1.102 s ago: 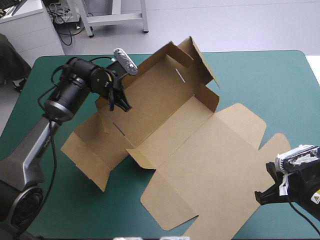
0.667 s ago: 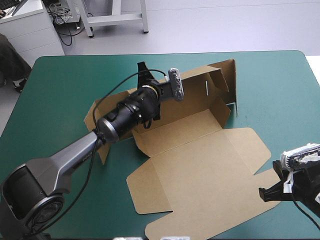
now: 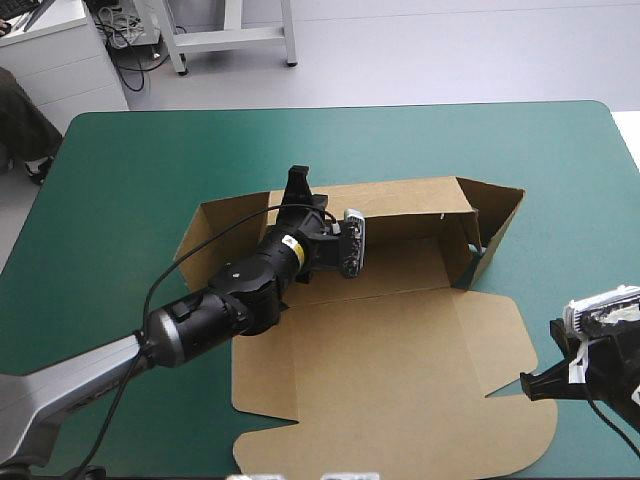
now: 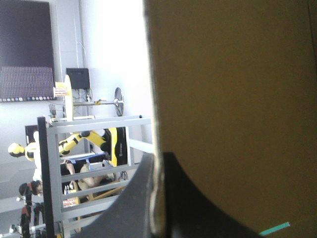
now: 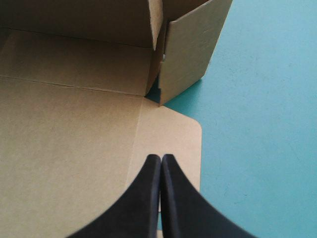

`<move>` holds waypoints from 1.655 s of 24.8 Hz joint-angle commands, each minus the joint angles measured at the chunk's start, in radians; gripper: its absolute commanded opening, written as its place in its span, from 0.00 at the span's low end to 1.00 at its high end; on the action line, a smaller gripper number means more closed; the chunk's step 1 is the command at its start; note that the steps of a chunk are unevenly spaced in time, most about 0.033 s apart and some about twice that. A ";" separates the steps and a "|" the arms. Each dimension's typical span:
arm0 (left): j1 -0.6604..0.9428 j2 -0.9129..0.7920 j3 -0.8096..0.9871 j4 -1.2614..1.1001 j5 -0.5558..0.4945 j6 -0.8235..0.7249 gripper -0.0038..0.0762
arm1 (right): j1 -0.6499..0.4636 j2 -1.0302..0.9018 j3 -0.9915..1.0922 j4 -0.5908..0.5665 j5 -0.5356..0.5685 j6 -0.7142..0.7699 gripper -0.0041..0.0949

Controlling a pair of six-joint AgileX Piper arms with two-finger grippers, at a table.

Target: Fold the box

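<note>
From above, we see the box (image 3: 400, 265) in the middle of the table (image 3: 120, 180), on its teal-green cover. Its far wall (image 3: 400, 205) stands upright. The right end wall (image 3: 497, 222) is raised and angled outward, while the left end flap (image 3: 215, 225) leans only part way up. The lid (image 3: 400, 350) lies flat toward the table's near edge, its side flaps spread out. The left gripper (image 3: 298, 190) reaches across the box floor to the far wall's top edge. The right gripper (image 3: 530, 385) hovers just beside the lid's right corner.

In the left wrist view, the black fingers (image 4: 138, 198) are all but pressed together, pinching brown board between them. The board fills the right half of the view.

In the right wrist view, the right gripper's fingers (image 5: 148, 198) meet in one point and hold nothing. They sit above the lid's side flap, with the raised end wall ahead.

We judge the task about half done: the walls are up but none looks tucked, and the near panels lie flat.
</note>
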 commanded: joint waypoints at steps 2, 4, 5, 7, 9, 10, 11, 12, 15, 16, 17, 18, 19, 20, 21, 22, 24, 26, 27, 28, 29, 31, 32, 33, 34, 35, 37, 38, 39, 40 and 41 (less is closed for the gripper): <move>-0.006 -0.086 0.036 0.101 -0.039 -0.036 0.01 | -0.006 0.005 -0.034 0.005 -0.074 -0.002 0.02; -0.006 -0.089 0.053 0.157 -0.036 -0.080 0.01 | -0.006 0.005 -0.034 0.005 -0.074 -0.002 0.02; -0.006 -0.091 0.062 0.198 -0.036 -0.110 0.01 | -0.006 0.005 -0.034 0.005 -0.074 -0.002 0.02; -0.006 -0.098 0.076 0.264 -0.052 -0.160 0.01 | -0.006 0.005 -0.034 0.005 -0.074 0.006 0.02; -0.006 -0.100 0.093 0.309 -0.088 -0.197 0.01 | -0.006 0.005 -0.034 0.005 -0.074 0.006 0.02; -0.006 -0.101 0.101 0.321 -0.114 -0.218 0.01 | -0.006 0.005 -0.034 0.005 -0.074 0.006 0.02; -0.006 -0.101 0.110 0.333 -0.139 -0.234 0.01 | -0.006 0.005 -0.034 0.005 -0.074 0.006 0.02; -0.006 -0.101 0.117 0.350 -0.155 -0.247 0.01 | -0.006 0.005 -0.034 0.005 -0.074 0.006 0.02; -0.006 -0.101 0.132 0.374 -0.163 -0.275 0.01 | -0.006 0.005 -0.034 0.005 -0.072 0.006 0.02; -0.006 -0.101 0.134 0.385 -0.152 -0.309 0.01 | -0.006 0.005 -0.034 0.005 -0.074 0.006 0.02; -0.006 -0.101 0.134 0.390 -0.145 -0.324 0.01 | -0.006 0.005 -0.034 0.005 -0.076 0.006 0.02; -0.004 -0.101 0.134 0.397 -0.143 -0.335 0.01 | -0.006 0.005 -0.034 0.005 -0.082 0.008 0.02; -0.004 -0.101 0.134 0.402 -0.137 -0.348 0.01 | -0.006 0.005 -0.034 0.005 -0.089 0.022 0.02; -0.004 -0.099 0.134 0.399 -0.132 -0.348 0.01 | -0.006 0.005 -0.034 0.005 -0.093 0.028 0.02; -0.004 -0.097 0.134 0.396 -0.124 -0.350 0.01 | -0.006 0.005 -0.034 0.005 -0.097 0.031 0.02; -0.004 -0.093 0.134 0.393 -0.111 -0.355 0.01 | -0.006 0.005 -0.034 0.005 -0.101 0.031 0.02; -0.004 -0.068 0.134 0.392 -0.057 -0.387 0.01 | -0.006 0.005 -0.034 0.005 -0.118 0.047 0.02; -0.004 -0.053 0.134 0.392 -0.048 -0.404 0.01 | -0.006 0.005 -0.034 0.005 -0.130 0.050 0.02; -0.004 -0.049 0.134 0.392 -0.048 -0.404 0.01 | -0.006 0.005 -0.034 0.005 -0.132 0.050 0.02; -0.004 -0.042 0.134 0.397 -0.051 -0.415 0.01 | -0.006 0.005 -0.034 0.005 -0.132 0.059 0.02; -0.004 -0.042 0.134 0.397 -0.051 -0.422 0.01 | -0.006 0.005 -0.034 0.005 -0.134 0.066 0.02; -0.004 -0.040 0.134 0.399 -0.044 -0.422 0.01 | -0.006 0.005 -0.034 -0.002 -0.141 0.080 0.02; -0.004 -0.040 0.134 0.396 -0.044 -0.424 0.01 | -0.006 0.005 -0.034 -0.002 -0.160 0.083 0.02; -0.004 -0.040 0.134 0.396 -0.042 -0.427 0.01 | -0.006 0.007 -0.034 -0.002 -0.172 0.083 0.03; -0.004 -0.040 0.134 0.395 -0.042 -0.426 0.01 | -0.006 0.022 -0.040 -0.004 -0.187 0.095 0.06; -0.004 -0.040 0.134 0.393 -0.042 -0.426 0.01 | -0.006 0.037 -0.047 -0.010 -0.187 0.110 0.10; -0.004 -0.040 0.134 0.393 -0.042 -0.426 0.01 | -0.006 0.096 -0.082 -0.030 -0.196 0.144 0.31; -0.004 -0.040 0.134 0.393 -0.042 -0.438 0.01 | -0.006 0.140 -0.105 -0.039 -0.218 0.157 0.48; -0.004 -0.040 0.134 0.395 -0.042 -0.450 0.01 | -0.006 0.167 -0.119 -0.046 -0.231 0.165 0.57; -0.004 -0.040 0.134 0.395 -0.042 -0.450 0.01 | -0.006 0.221 -0.154 -0.053 -0.254 0.174 0.68; -0.004 -0.040 0.134 0.395 -0.042 -0.450 0.01 | -0.006 0.243 -0.171 -0.055 -0.260 0.174 0.70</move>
